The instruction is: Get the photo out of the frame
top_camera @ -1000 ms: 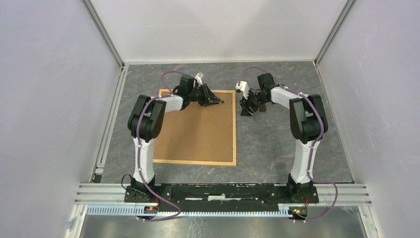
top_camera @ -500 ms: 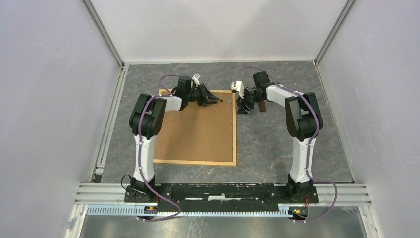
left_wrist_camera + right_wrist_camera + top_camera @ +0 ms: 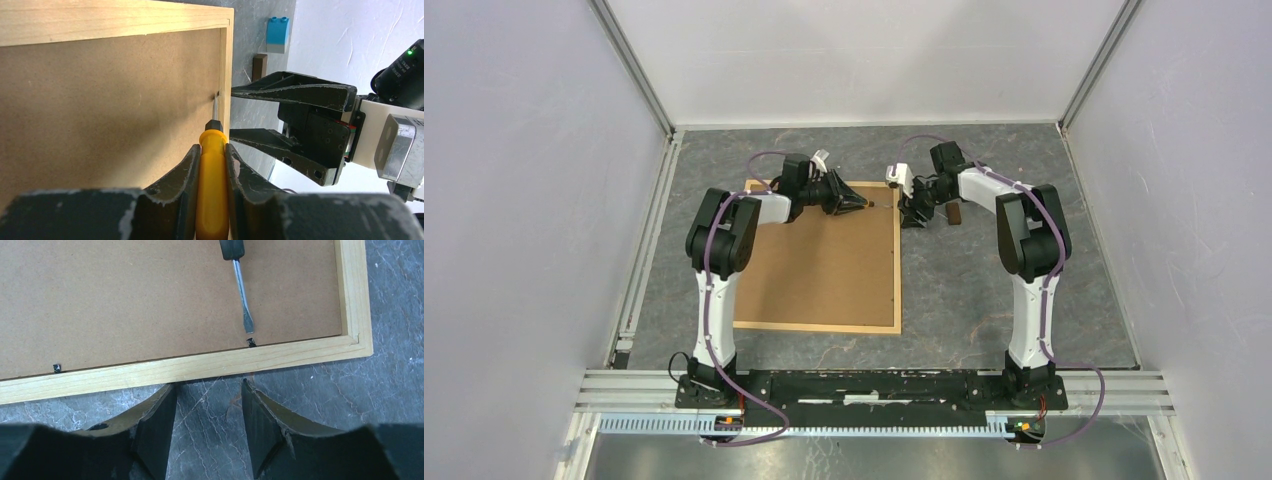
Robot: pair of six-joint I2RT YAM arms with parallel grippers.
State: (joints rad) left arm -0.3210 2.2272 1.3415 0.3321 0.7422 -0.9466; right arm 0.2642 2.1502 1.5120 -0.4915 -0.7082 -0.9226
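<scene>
The frame (image 3: 824,265) lies back side up on the grey table, its light-wood rim (image 3: 210,365) around brown fibreboard (image 3: 100,100). The photo is hidden under the board. My left gripper (image 3: 860,203) (image 3: 213,150) is shut on a yellow-handled screwdriver (image 3: 212,185). Its blade tip (image 3: 248,329) rests just short of a small metal tab (image 3: 251,342) at the rim's inner edge near the far right corner. My right gripper (image 3: 911,214) (image 3: 207,390) is open and empty, its fingertips on the table right at the frame's outer edge.
A small brown block (image 3: 953,213) (image 3: 259,66) lies on the table behind my right gripper. A blue toy brick (image 3: 277,34) stands by the wall. A second metal tab (image 3: 56,368) sits further along the rim. White walls enclose the table.
My right gripper has moved left towards the frame's right edge. My left gripper with the screwdriver has hardly moved.
</scene>
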